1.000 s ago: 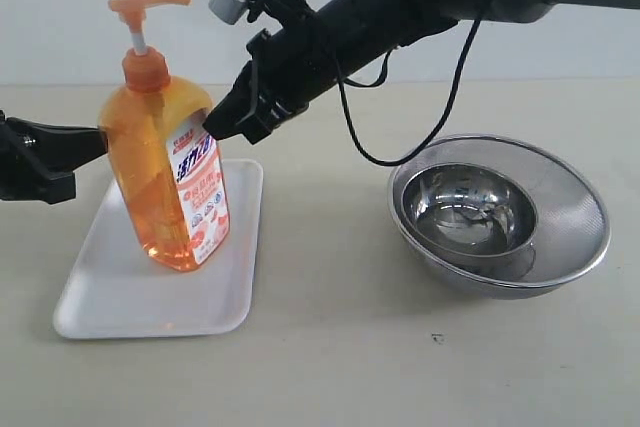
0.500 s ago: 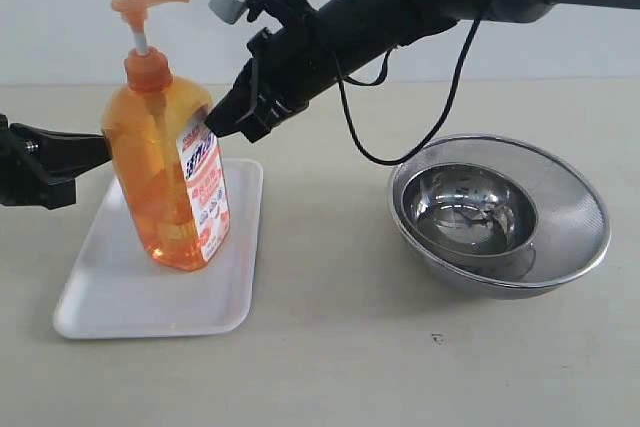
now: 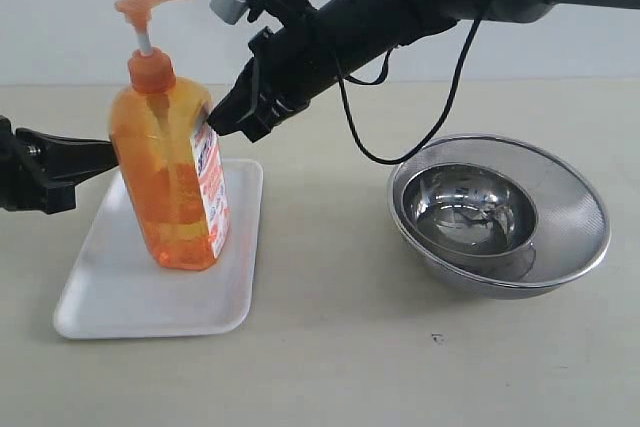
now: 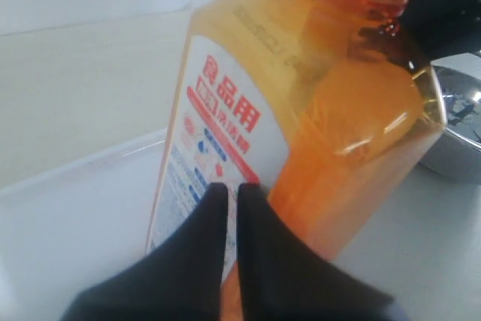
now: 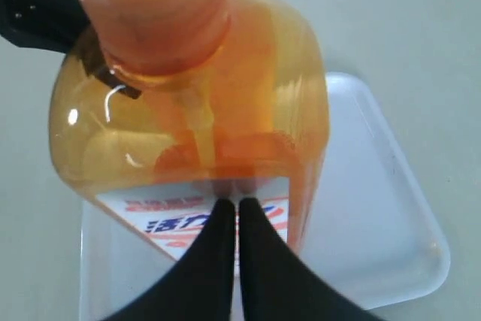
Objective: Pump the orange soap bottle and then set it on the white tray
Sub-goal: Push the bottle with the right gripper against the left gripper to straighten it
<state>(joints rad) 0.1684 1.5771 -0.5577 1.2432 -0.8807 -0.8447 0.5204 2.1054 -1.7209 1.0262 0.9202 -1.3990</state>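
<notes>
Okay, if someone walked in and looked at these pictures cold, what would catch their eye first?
The tall orange soap bottle, standing on the white tray at the left of the exterior view. The left gripper and right gripper, both shut, appear to press their tips against its opposite sides. To the right, nested steel bowls gleam on the table.

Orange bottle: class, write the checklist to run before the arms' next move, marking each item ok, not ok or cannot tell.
1. The bottle stands on the tray: ok.
2. It is upright: ok.
3. Free of left gripper: not ok, shut tips touch it.
4. Free of right gripper: not ok, shut tips touch it.
5. Pressing of pump head done: cannot tell; it is up.
6. The bowls apart from tray: ok.
</notes>
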